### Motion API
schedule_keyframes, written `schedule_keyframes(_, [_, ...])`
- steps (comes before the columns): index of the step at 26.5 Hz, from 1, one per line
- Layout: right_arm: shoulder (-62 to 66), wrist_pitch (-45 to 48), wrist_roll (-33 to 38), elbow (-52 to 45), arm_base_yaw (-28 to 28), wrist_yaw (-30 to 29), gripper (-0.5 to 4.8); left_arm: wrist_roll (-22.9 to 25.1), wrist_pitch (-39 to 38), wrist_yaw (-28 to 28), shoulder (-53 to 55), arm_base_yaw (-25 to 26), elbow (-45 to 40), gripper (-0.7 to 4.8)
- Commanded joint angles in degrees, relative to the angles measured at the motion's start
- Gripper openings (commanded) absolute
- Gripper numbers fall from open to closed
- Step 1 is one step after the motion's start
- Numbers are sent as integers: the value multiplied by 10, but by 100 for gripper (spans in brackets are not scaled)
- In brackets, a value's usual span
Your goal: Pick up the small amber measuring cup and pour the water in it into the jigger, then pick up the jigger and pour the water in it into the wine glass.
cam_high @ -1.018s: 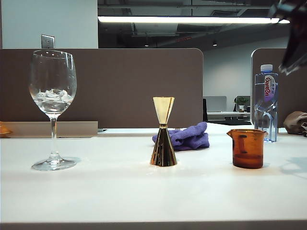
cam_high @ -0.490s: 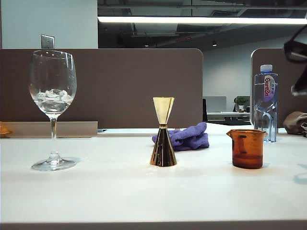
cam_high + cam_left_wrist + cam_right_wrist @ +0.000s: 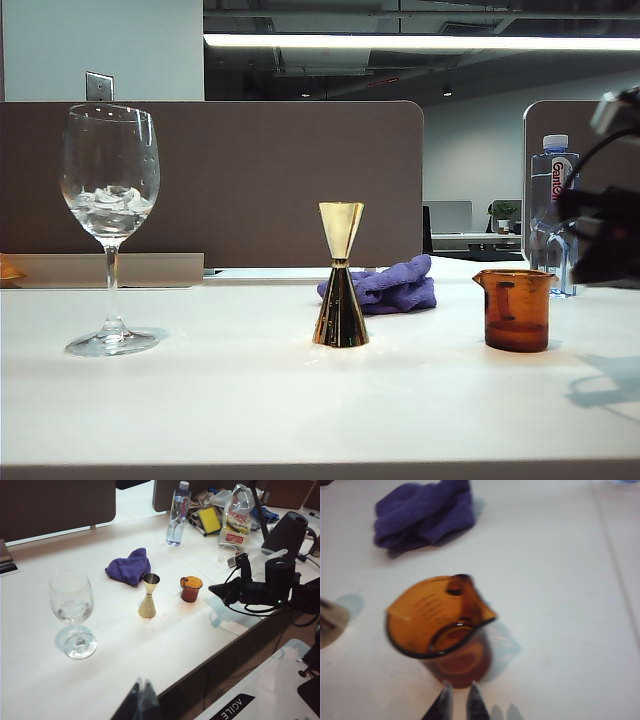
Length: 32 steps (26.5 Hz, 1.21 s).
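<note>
The small amber measuring cup [image 3: 516, 308] stands on the white table [image 3: 250, 400] at the right, its spout toward the gold jigger [image 3: 341, 290] at mid-table. The wine glass [image 3: 110, 200] stands at the far left with ice-like lumps in its bowl. My right gripper [image 3: 457, 689] hovers just short of the cup [image 3: 440, 625], its fingertips a narrow gap apart with nothing between them. It shows as a dark blur [image 3: 600, 238] right of the cup. My left gripper [image 3: 142, 686] hangs shut over the near table edge, far from the jigger [image 3: 148, 597], the cup [image 3: 190, 589] and the glass [image 3: 72, 612].
A crumpled purple cloth [image 3: 385, 285] lies behind the jigger. A clear water bottle [image 3: 553, 215] stands behind the cup. Bags and a yellow sponge [image 3: 210, 520] clutter the far corner. A brown partition [image 3: 250, 180] backs the table.
My right arm has come down from the upper right corner to cup height at the right edge. The glass, jigger and cup have not moved.
</note>
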Motion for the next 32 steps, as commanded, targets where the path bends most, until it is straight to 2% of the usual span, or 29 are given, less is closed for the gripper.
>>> schedule_keyframes(1, [54, 95, -10, 1, 37, 26, 62, -2, -2, 1, 0, 0, 2, -2])
schedule_keyframes(11, [134, 178, -12, 2, 37, 21, 180, -2, -2, 1, 0, 0, 2, -2])
schedule_keyframes(16, [150, 190, -16, 4, 37, 21, 181, -2, -2, 1, 0, 0, 2, -2])
schedule_keyframes(24, [150, 168, -116, 25, 37, 21, 180, -2, -2, 1, 0, 0, 2, -2])
schedule_keyframes(32, [158, 123, -131, 37, 35, 22, 182, -2, -2, 1, 0, 0, 2, -2])
